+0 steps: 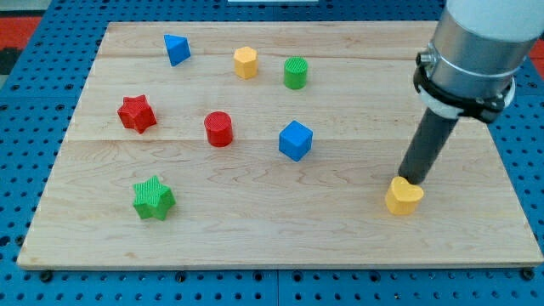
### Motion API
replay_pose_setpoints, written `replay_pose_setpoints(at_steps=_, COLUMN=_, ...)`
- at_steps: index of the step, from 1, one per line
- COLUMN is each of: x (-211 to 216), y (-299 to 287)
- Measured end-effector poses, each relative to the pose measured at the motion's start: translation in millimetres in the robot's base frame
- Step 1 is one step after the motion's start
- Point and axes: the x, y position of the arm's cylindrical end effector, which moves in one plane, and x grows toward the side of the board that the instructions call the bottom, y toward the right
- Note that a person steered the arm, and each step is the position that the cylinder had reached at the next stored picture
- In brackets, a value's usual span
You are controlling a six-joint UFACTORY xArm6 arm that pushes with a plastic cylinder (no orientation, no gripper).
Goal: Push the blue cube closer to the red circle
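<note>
We've no claw, just a rod; our tip sits nr board's bottom-right corner, touching yellow heart. Blue cube lies mid-board, up-left of tip; red circle beyond it toward left edge, so push leftward from cube's right side.

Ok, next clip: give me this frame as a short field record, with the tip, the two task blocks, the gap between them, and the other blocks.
tip: my tip at the view's right, touching or just behind the yellow heart
target block: blue cube, mid-board, far left of the tip
goal: red circle, left of the cube
gap: apart, not touching
others: red star, green star, blue triangle, yellow hexagon, green cylinder
</note>
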Motion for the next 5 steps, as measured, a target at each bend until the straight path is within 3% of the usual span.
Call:
replay_pose_setpoints(at_steps=3, x=9.0, y=-22.2)
replay_pose_setpoints(at_steps=5, x=-80.8, y=-160.2)
